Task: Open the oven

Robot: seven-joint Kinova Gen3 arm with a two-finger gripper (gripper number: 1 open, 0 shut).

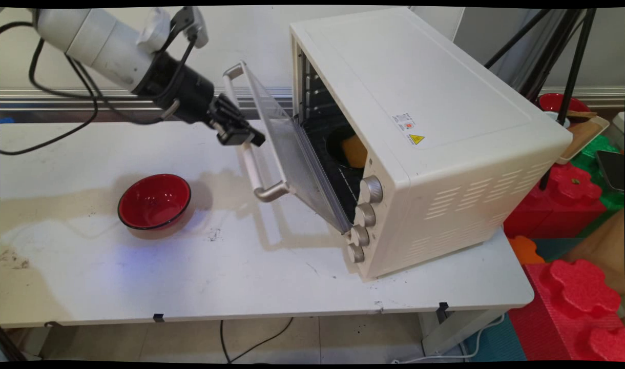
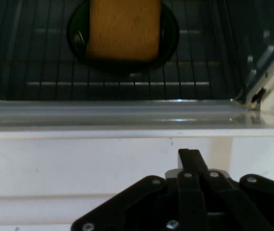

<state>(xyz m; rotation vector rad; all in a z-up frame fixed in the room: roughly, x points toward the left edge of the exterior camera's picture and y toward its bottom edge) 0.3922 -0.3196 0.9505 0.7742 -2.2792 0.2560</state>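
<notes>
Your pincer [image 1: 251, 137] sits pressed together against the glass oven door [image 1: 292, 154].
Inside: wire rack, dark round dish [image 2: 122, 36], orange slab [image 2: 123, 29]; glossy red bowl [image 1: 154, 201] at seven o'clock.

Oven [image 1: 435, 133] door [image 1: 292, 154] half open, gripper [image 1: 239, 134] prob. at handle [image 1: 251, 159].

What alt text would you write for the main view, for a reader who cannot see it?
A black gripper on a white arm meets the handle of a cream oven's half-open door. Inside, an orange block sits in a dark dish on the rack. A red bowl stands on the white table, left of the oven.
</notes>
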